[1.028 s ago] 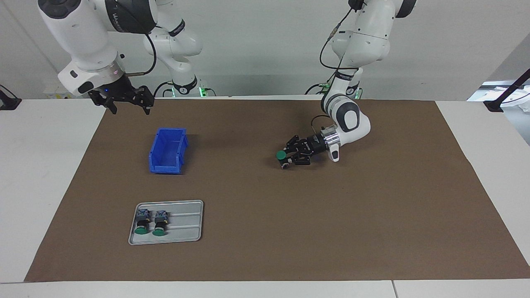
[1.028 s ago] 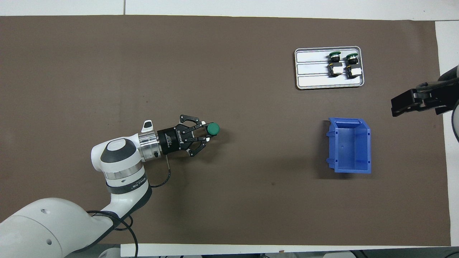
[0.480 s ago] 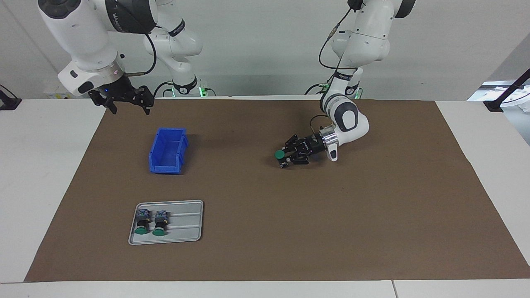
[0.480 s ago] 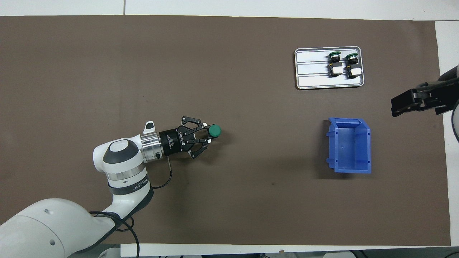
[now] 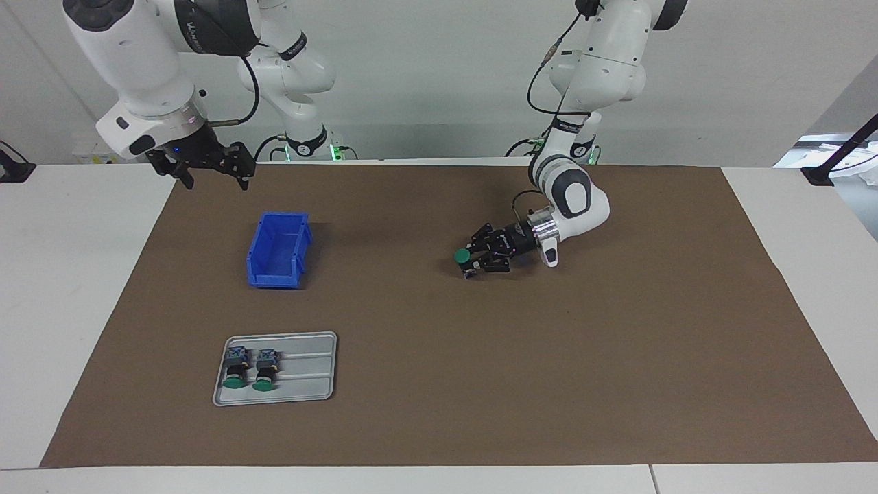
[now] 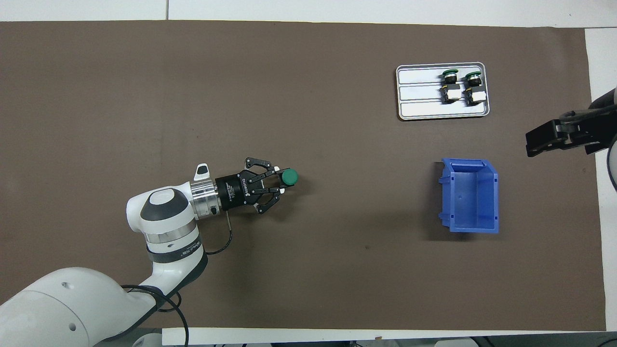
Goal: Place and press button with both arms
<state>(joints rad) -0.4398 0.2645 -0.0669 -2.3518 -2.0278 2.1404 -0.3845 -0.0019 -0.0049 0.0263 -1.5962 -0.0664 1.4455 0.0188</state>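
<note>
Item 1: button (image 5: 464, 256), green cap, pinched in the left gripper (image 5: 473, 261), low over the brown mat (image 5: 439, 412) mid-table; whether its base touches the mat, cannot tell; cap sits at the fingertips, pointing up, toward the overhead camera. Item 2: right gripper (image 5: 214, 171), jaws spread, waiting above the mat's edge near the blue bin (image 5: 278, 250); well apart from the button. Item 3: tray (image 5: 309, 384) with 2 spare buttons (image 5: 250, 370). Judgement: left arm places, right presses.

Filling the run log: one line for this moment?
left gripper: shut on green-capped push-button switch, over brown mat | right gripper: open, waiting above mat's edge near blue plastic bin
</note>
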